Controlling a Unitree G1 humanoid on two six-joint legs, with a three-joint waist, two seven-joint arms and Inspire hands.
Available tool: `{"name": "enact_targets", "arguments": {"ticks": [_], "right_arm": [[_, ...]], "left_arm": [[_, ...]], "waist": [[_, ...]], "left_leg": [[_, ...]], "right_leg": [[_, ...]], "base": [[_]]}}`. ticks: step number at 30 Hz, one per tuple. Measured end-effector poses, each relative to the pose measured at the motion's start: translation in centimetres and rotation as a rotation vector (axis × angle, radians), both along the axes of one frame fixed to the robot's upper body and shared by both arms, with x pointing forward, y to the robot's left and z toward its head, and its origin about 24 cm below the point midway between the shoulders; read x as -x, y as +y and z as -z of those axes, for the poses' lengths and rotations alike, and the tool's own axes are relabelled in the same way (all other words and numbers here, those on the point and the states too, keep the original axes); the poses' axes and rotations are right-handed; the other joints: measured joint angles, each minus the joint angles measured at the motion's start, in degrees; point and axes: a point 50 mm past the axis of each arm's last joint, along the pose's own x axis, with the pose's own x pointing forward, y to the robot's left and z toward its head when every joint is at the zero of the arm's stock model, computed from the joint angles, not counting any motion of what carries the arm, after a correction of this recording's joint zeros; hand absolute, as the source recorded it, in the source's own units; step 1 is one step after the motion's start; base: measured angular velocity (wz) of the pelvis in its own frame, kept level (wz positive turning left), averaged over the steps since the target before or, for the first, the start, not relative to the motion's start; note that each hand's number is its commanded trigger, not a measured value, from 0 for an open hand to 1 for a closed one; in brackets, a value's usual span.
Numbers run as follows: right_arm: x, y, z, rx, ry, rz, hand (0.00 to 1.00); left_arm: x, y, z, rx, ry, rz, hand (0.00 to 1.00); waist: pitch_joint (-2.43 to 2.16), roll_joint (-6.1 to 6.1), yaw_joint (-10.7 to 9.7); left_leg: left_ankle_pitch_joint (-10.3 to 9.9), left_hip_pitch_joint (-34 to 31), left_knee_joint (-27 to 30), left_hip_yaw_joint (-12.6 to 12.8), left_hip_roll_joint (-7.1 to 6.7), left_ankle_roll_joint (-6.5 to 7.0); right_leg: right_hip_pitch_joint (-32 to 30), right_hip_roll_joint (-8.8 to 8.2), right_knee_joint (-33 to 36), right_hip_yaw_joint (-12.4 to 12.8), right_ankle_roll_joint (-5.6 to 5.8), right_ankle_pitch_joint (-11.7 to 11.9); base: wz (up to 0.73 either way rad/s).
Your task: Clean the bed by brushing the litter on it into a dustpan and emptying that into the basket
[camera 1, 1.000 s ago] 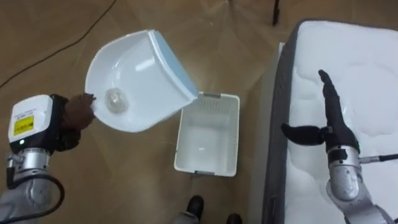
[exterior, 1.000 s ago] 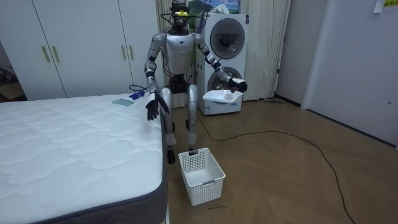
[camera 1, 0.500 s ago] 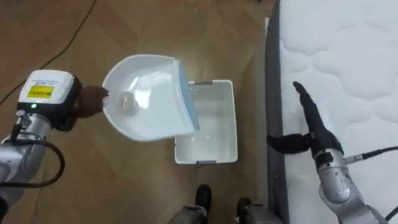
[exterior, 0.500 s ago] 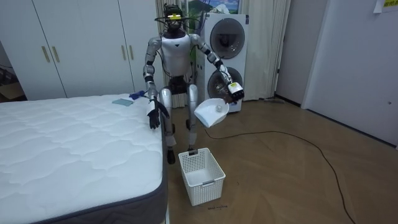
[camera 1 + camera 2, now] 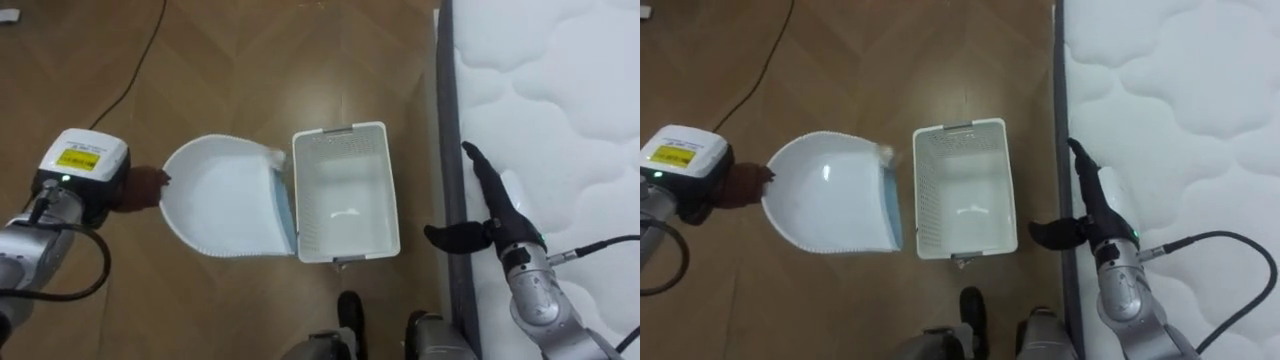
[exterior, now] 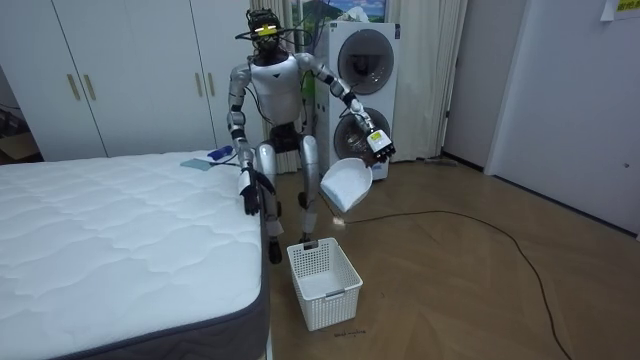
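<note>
- Left hand point(image 5: 142, 187) fingers grasping white dustpan point(image 5: 225, 200), tilted, lip beside white basket point(image 5: 345, 160) on floor point(image 5: 250, 60)
- Right hand point(image 5: 497, 218) fingers released, straight, over bed point(image 5: 560, 120) edge

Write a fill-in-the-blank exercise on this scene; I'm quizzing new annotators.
The left hand grips the handle of a white ____. The basket stands on the wooden ____ beside the mattress. The right hand, at the mattress edge, holds ____.
Missing words: dustpan; floor; nothing.
</note>
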Motion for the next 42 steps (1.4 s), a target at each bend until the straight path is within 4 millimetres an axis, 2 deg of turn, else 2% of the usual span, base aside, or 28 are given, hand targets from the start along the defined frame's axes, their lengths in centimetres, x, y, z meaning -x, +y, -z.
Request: {"name": "enact_targets", "arguments": {"ticks": [5, 13, 24, 30, 32, 35, 37, 41, 42], "right_arm": [[0.1, 0.1, 0.0, 0.009, 0.001, -0.009, 0.0], [0.0, 0.1, -0.2, 0.02, -0.003, -0.025, 0.0], [0.1, 0.0, -0.1, -0.011, -0.017, 0.01, 0.0], [1.0, -0.3, 0.3, -0.04, -0.014, 0.028, 0.0], [1.0, -0.6, 0.2, -0.047, -0.02, 0.04, 0.0], [1.3, -1.2, 0.1, -0.052, -0.033, 0.062, 0.0], [2.3, -1.6, 0.6, -0.058, -0.016, 0.091, 0.0], [3.9, -2.9, 0.8, -0.087, -0.027, 0.184, 0.0], [4.0, -3.1, 0.5, -0.101, -0.044, 0.205, 0.0]], "left_arm": [[0.3, 1.0, 0.5, -0.026, 0.058, -0.047, 1.0], [0.6, 3.9, -0.8, -0.058, 0.077, -0.156, 1.0], [-0.2, 4.0, -2.0, -0.018, -0.008, -0.169, 1.0], [-0.4, 3.4, -2.5, 0.214, -0.135, -0.17, 1.0], [-0.4, 3.1, -3.0, 0.291, -0.191, -0.163, 1.0], [0.6, 2.9, -3.7, 0.401, -0.321, -0.131, 1.0], [2.6, 2.8, -3.6, 0.474, -0.399, -0.104, 1.0], [4.2, 1.1, -2.7, 0.595, -0.484, -0.075, 1.0], [4.4, 0.2, -2.3, 0.658, -0.509, -0.075, 1.0]], "waist": [[0.0, 0.04, 0.53], [-0.05, 0.29, 0.94], [0.04, 1.08, 1.3], [0.1, 1.0, 1.74], [0.1, 0.71, 2.05], [-0.03, -1.27, 3.84], [-0.74, -3.26, 5.37], [-1.36, -4.39, 6.51], [-1.72, -4.85, 6.81]], "left_leg": [[-0.23, 0.05, 0.46, 1.32, 0.27, 0.14], [-0.31, 0.17, 0.7, 1.95, 0.44, 0.22], [-0.33, 1.03, 0.57, 1.95, 0.46, 0.2], [-0.42, 4.18, -0.52, 2.0, 0.76, 0.07], [-0.51, 4.64, -0.62, 2.4, 1.03, -0.03], [-1.08, 6.29, -1.33, 3.46, 1.51, -0.4], [-1.84, 9.12, -2.58, 3.42, 2.34, -1.12], [-3.76, 13.29, -2.68, 3.52, 3.94, -1.52], [-4.02, 14.45, -3.09, 3.73, 4.22, -1.53]], "right_leg": [[-0.65, 0.12, 1.12, 1.21, -0.1, -0.39], [-0.9, 0.71, 1.79, 2.08, -0.08, -0.64], [0.09, 0.73, 1.51, 2.03, -0.07, -0.6], [3.18, 0.7, 0.04, 2.04, -0.1, -0.6], [3.53, 0.92, -0.35, 2.38, -0.17, -0.38], [3.98, 2.15, -1.04, 5.65, -0.08, 0.03], [6.24, 3.71, -3.61, 7.9, -0.29, 1.06], [11.48, 5.99, -8.37, 9.51, -0.16, 2.47], [12.68, 6.72, -9.52, 10.08, -0.02, 2.84]], "base": [[-0.08], [-0.02], [0.0], [-0.04], [-0.17], [-0.51], [-0.72], [-0.44], [-0.31]]}}
